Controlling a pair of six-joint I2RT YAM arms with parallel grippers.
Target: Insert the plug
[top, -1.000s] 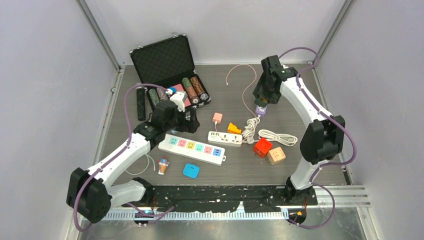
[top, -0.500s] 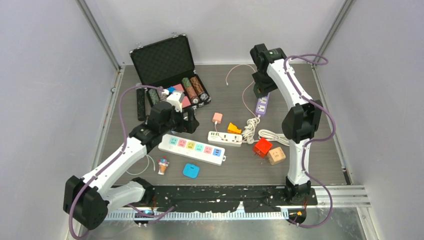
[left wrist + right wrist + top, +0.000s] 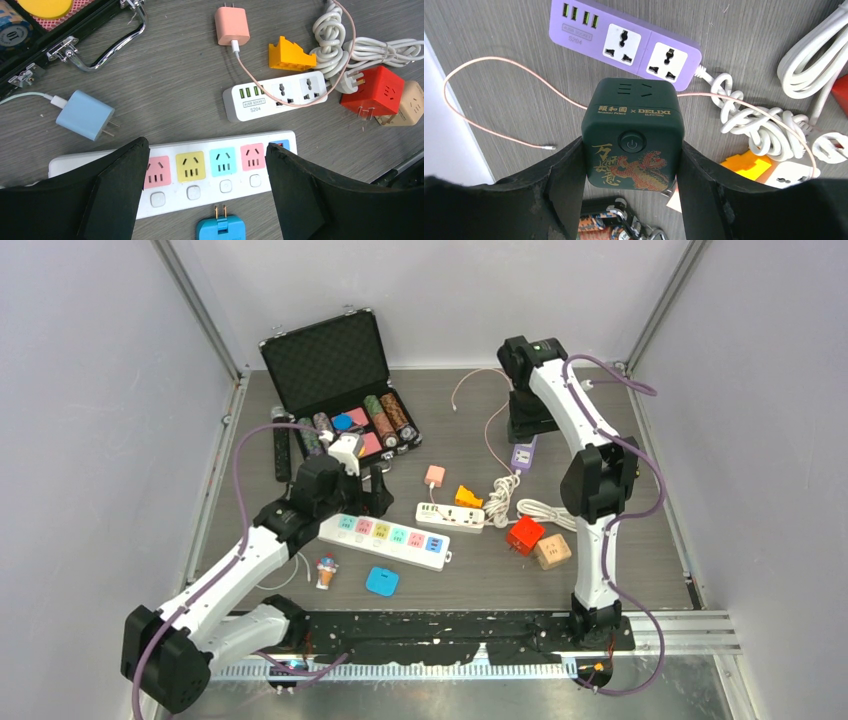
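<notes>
**Top view.** The worktop (image 3: 620,540) is dark grey with a wood-grain finish. An open black hard case (image 3: 325,360), its lid lined with egg-crate foam, holds rows of poker chips (image 3: 385,420). The left end effector (image 3: 358,490) hangs over the left end of a long white power strip (image 3: 395,537). The right end effector (image 3: 527,425) is at the far side, just above a purple power strip (image 3: 523,453).

**Left wrist view.** The left end effector is spread wide, with nothing between its black padded fingers (image 3: 115,190). The white strip below has pastel socket faces, each with a push-button. A light-blue two-prong charger (image 3: 85,121) lies near the case's chrome handle (image 3: 115,42).

**Right wrist view.** The right end effector pinches a dark green cube socket (image 3: 631,135) by two opposite sides. The cube is smooth and round-edged, with a gold dragon print and a round switch. The purple strip lies beyond it, sockets upward. The two do not touch.
</notes>
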